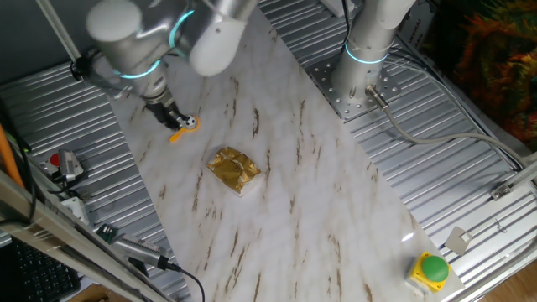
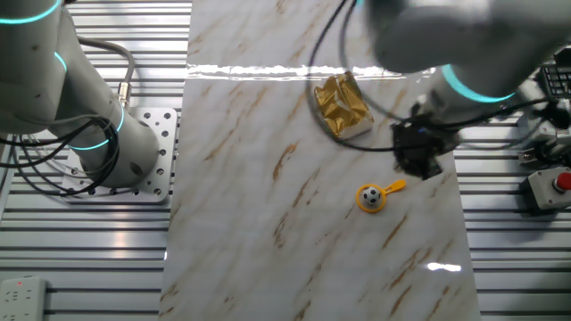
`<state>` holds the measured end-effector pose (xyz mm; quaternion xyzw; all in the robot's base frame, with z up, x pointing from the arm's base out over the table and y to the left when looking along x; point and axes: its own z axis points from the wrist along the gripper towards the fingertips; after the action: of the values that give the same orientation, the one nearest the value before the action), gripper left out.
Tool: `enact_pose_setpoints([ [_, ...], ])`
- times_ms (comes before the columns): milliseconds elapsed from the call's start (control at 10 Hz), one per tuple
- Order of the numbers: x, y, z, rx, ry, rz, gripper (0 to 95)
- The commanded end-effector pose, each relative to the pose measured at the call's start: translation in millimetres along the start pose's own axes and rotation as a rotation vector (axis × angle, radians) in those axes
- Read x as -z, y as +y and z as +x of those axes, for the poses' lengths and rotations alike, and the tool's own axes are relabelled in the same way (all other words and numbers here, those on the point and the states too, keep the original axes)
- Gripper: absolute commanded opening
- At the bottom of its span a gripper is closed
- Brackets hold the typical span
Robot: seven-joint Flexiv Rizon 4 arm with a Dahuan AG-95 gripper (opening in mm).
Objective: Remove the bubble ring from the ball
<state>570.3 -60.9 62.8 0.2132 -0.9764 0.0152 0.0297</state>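
Observation:
The orange-yellow bubble ring (image 2: 359,204) lies flat on the marble tabletop with its hoop around the small black-and-white ball (image 2: 369,195). Its short handle (image 2: 393,187) points towards the gripper. In the one fixed view the ring (image 1: 179,134) and the ball (image 1: 190,122) sit just beside the gripper. My gripper (image 2: 419,162) hovers low, right by the end of the handle, and also shows in the one fixed view (image 1: 170,116). Its dark fingers are too small and blurred to tell how they stand. Nothing shows in them.
A crumpled gold foil packet (image 1: 234,169) lies near the middle of the marble top (image 1: 285,210). A green button on a yellow box (image 1: 433,269) sits at one corner. A second arm's base (image 2: 107,143) stands on the ribbed metal beside the top. A red-button box (image 2: 551,185) is near the gripper side.

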Motion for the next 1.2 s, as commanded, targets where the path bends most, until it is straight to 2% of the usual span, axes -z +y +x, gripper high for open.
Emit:
enact_pose_setpoints([
  [100, -3.1, 0.8, 7.0, 0.009, 0.008, -0.009, 0.0],
  [200, -4.8, 1.4, 9.7, 0.012, 0.004, -0.013, 0.0],
  [400, -3.4, 0.6, 6.1, 0.019, -0.005, -0.005, 0.0],
  [700, -10.2, -0.9, 3.4, 0.042, -0.048, 0.013, 0.0],
  [800, -9.6, -1.2, 2.3, 0.040, -0.047, 0.015, 0.0],
  [1000, -7.3, -4.2, -8.3, 0.032, -0.059, 0.022, 0.0],
  [1200, -12.1, -8.8, -20.7, 0.033, -0.071, 0.022, 0.0],
])
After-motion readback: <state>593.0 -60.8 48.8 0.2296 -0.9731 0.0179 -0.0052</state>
